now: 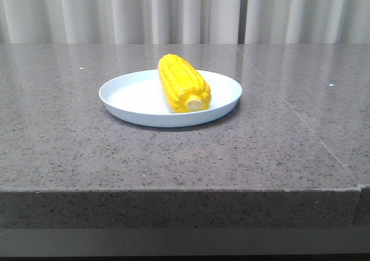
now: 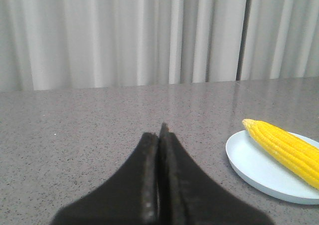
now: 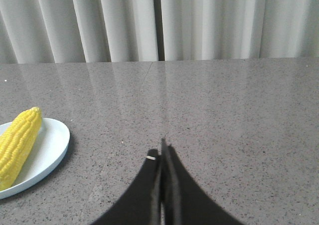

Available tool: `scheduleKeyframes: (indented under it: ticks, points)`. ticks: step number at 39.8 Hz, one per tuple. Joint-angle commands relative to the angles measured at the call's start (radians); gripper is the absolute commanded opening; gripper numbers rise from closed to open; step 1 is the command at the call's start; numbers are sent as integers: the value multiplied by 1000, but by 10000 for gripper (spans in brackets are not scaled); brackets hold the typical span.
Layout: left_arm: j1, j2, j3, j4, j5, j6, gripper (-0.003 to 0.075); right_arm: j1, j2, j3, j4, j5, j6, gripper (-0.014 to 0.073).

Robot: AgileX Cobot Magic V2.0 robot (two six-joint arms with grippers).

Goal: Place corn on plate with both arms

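Note:
The yellow corn [image 1: 184, 83] lies on the pale blue-white plate [image 1: 127, 96] in the middle of the grey table, its pale stub end toward the front. Neither gripper shows in the front view. My left gripper [image 2: 159, 135] is shut and empty, high over the table to the left of the plate [image 2: 259, 170] and the corn [image 2: 286, 147]. My right gripper [image 3: 162, 152] is shut and empty, to the right of the plate [image 3: 47, 145] and the corn [image 3: 17, 142].
The grey speckled stone table [image 1: 185, 157] has its front edge near the bottom of the front view. Pale pleated curtains [image 1: 185, 12] hang behind the table's far edge.

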Motion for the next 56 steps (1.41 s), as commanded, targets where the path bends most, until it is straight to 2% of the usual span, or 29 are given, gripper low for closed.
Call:
scheduleKeyframes:
  ticks: [1,8,14,26,36,38,56]
  points:
    - [1,9,-28,3,-88,-5,-20,-2,9,-23,-21,-84,-11,-64]
    - [1,2,-25,3,-88,8,-20,-2,9,-23,-21,-84,-11,-64]
    - [16,-49,-4,-135,-96,179,-20,-2,9,-23,-21,-84,-11,-64]
    - [171,-131,180,-193,-131,179,-20,-2,9,-23,-21,-84,-11,-64]
    - [224,-131,376,-193,-329,179,-20,-2,9,-23,-21,-84,-11,-64]
    - [224,-131,371,-194,-295,179,-20,-2,9,-23,-21,-84,-11,-64]
    - [224,-131,373,-194,-297,179,-20,-2,9,-23,-21,-84,-11,-64]
